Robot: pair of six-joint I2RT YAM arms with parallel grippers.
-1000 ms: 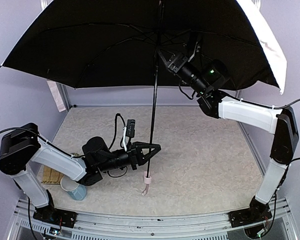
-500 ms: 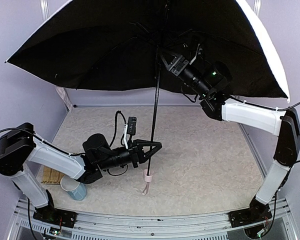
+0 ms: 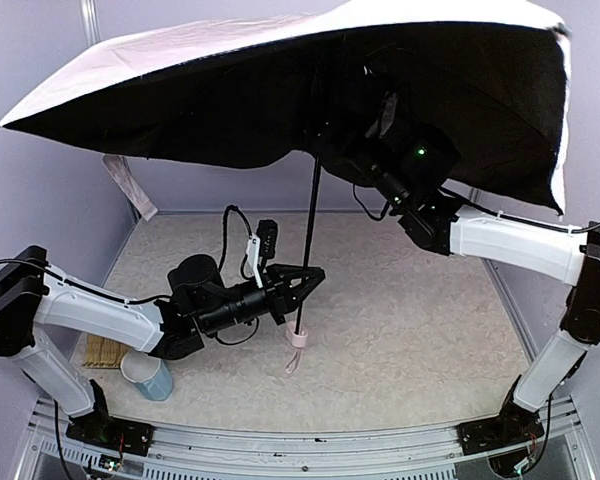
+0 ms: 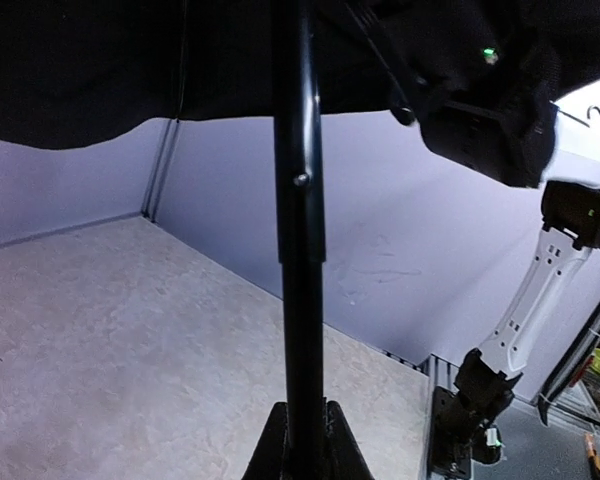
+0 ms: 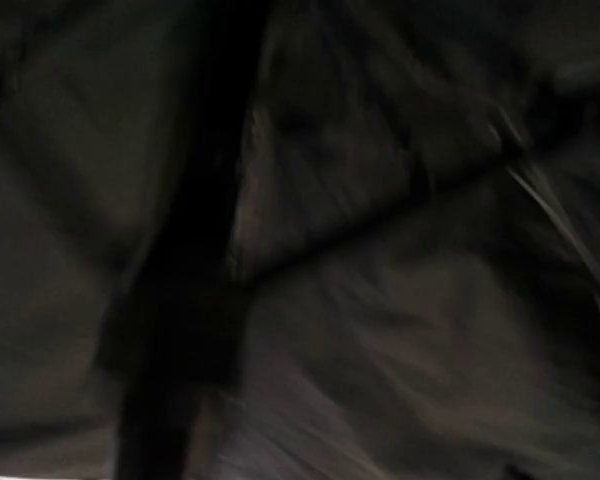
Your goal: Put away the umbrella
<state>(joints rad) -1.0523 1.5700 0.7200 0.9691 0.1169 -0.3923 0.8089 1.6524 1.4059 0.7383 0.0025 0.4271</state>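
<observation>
The umbrella stands open over the table, its black lining (image 3: pixel 280 115) facing down and its pale pink outside (image 3: pixel 230 45) showing along the top. Its thin black shaft (image 3: pixel 310 225) runs down to a small pink handle (image 3: pixel 296 340) with a strap just above the table. My left gripper (image 3: pixel 305 283) is shut on the shaft low down; in the left wrist view the shaft (image 4: pixel 300 250) rises from between the fingers (image 4: pixel 270 450). My right gripper (image 3: pixel 358 150) is up under the canopy beside the shaft, lost in the dark. The right wrist view is blurred black lining (image 5: pixel 400 300).
A pale blue cup (image 3: pixel 152 377) and a woven mat (image 3: pixel 102 350) sit at the near left by the left arm. Lilac walls close in the table on three sides. A pink strip (image 3: pixel 128 185) hangs from the canopy's left edge. A metal rail (image 3: pixel 300 440) runs along the front.
The canopy has tipped and sagged, so its pink outside now shows along the top. The right arm has shifted slightly under it. The left gripper still holds the shaft, a little higher.
</observation>
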